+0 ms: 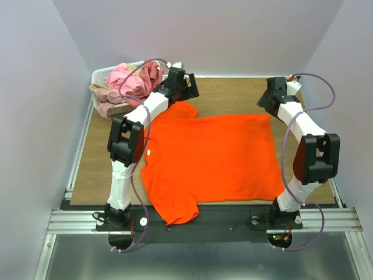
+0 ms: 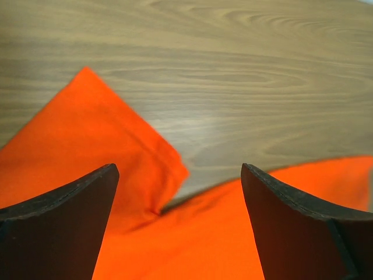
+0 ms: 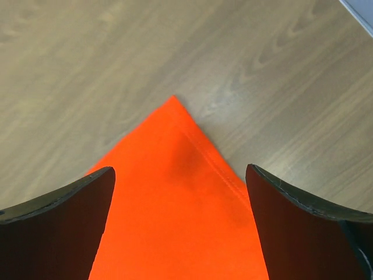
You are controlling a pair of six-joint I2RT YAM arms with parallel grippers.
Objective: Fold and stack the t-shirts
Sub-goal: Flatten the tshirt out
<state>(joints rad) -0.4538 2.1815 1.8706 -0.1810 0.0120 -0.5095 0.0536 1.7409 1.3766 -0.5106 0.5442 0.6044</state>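
Wood tabletop (image 1: 233, 96), centre frame: orange shirt (image 1: 215, 157) spread flat, ready to fold. Left pincer (image 2: 178, 175) over the upper-left sleeve, right pincer (image 3: 180, 172) over the upper-right corner. Both wide open and empty, likely staged to grab the top edge.

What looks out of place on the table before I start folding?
The orange t-shirt lies flat, but its near sleeve hangs over the near edge of the table. At far left, the beige t-shirt spills over the rim of the basket. The left gripper and right gripper hover open over the orange shirt's far edge.
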